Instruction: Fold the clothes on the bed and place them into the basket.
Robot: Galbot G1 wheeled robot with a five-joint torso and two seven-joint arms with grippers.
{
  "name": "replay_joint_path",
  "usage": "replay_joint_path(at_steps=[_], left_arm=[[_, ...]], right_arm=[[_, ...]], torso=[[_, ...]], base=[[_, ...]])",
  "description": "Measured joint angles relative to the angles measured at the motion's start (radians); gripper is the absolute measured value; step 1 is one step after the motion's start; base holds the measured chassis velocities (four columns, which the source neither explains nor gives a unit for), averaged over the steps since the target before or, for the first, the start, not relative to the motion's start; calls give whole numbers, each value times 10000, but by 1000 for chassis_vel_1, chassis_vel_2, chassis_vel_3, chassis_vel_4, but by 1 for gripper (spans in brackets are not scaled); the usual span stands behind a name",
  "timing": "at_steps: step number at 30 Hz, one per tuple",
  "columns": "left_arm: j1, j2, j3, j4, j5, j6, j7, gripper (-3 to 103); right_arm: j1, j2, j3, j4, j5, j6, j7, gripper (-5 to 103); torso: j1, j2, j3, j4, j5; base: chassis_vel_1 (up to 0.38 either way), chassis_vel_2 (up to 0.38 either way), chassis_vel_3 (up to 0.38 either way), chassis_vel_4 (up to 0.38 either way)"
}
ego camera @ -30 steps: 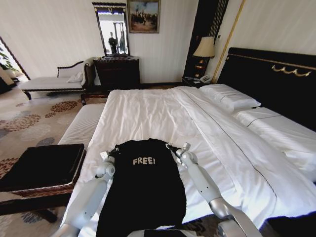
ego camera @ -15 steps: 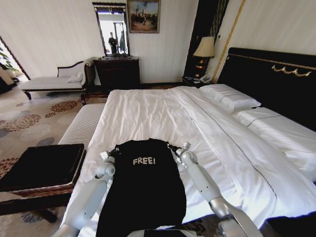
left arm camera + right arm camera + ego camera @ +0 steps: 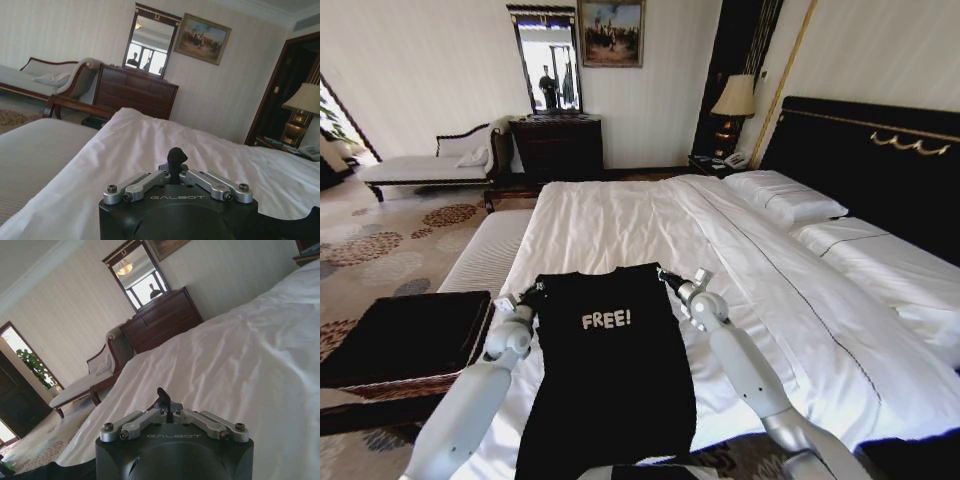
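1. Now the black T-shirt (image 3: pixel 610 370) is held up by its shoulders at the near side of the bed (image 3: pixel 650 220), "FREE!" lettering facing up.
2. Left gripper (image 3: pixel 533 292) and right gripper (image 3: pixel 667 279) each have their jaws pinched closed on a shoulder of the shirt, probably to lift the shirt off the bed.
3. Both wrist views confirm closed jaws, with dark cloth nipped between them.
4. Beside the bed's left edge, the wicker basket (image 3: pixel 400 385) waits.

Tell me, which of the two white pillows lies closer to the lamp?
The farther pillow, up at the bed's head corner, just below the unlit lamp. The other pillow lies nearer the camera, along the black headboard.
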Motion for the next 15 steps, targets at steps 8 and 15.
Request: replay_joint_path(at_steps=[8, 15], left_arm=[[-628, 750, -262, 20, -477, 44, -178, 1], [-1685, 909, 460, 973, -681, 78, -174, 1]], right_arm=[[982, 140, -664, -773, -140, 327, 224, 0], [1735, 532, -1152, -2013, -378, 654, 253, 0]], torso=[[1, -1, 1, -1, -1], [1, -1, 1, 3, 0]], base=[[0, 0, 0, 0], [0, 0, 0, 0]])
